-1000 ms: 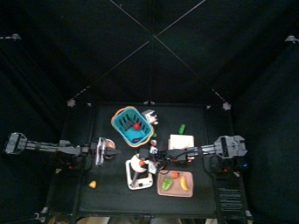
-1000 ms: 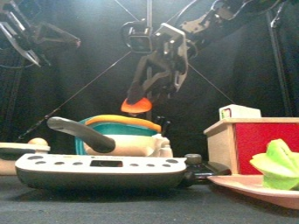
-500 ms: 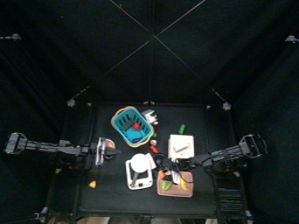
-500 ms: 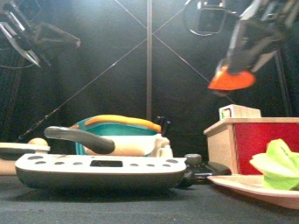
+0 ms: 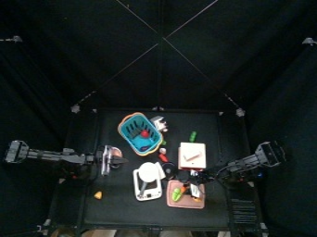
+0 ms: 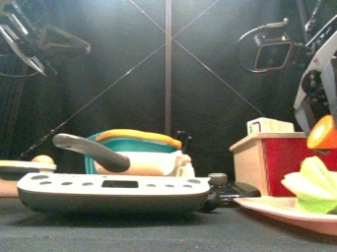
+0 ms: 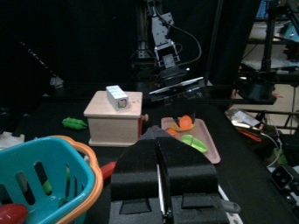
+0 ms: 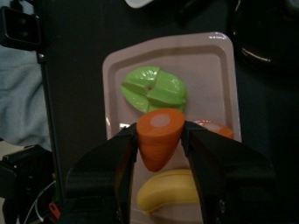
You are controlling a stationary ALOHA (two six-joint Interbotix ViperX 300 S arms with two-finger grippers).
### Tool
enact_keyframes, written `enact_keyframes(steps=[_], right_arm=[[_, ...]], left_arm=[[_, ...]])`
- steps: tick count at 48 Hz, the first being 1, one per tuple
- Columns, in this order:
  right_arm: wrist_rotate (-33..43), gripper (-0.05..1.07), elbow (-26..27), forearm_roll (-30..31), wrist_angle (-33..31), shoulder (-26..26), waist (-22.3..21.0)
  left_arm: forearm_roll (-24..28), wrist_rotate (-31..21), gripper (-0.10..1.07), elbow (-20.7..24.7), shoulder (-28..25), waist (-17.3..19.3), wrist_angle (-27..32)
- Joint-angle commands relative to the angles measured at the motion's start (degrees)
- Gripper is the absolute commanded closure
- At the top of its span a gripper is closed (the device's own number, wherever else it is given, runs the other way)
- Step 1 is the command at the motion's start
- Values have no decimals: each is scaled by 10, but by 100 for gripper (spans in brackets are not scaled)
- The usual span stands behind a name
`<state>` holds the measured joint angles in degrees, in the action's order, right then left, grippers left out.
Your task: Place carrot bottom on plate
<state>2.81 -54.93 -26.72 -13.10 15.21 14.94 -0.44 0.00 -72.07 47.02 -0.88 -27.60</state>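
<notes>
Swinging away from the table's middle since a second ago, the right arm now hangs over the table's front half, right of the middle. We see the small black table with the left arm resting at its left side, the left gripper showing its jaws pressed together. At the back, left of the middle, stands the teal plastic basket. To its right lies the pale wooden square box, with the pink square tray in front of it. Above that tray the right gripper pinches the stubby orange toy carrot bottom between its jaws, apart from the box, over a green toy piece.
</notes>
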Motion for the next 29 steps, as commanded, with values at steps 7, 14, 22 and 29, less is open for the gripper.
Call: enact_keyframes(steps=[7,14,22,29], right_arm=[[-1,39,0,-16,-9,-18,1],[-1,39,4,-25,-12,-31,1],[-1,30,7,-26,-12,-36,1],[-1,19,5,-27,-12,-36,1]], left_arm=[[-1,0,100,8,0,2,-5],[-1,0,100,8,-1,2,-5],[-1,0,100,8,0,1,-5],[-1,0,100,8,0,2,-5]])
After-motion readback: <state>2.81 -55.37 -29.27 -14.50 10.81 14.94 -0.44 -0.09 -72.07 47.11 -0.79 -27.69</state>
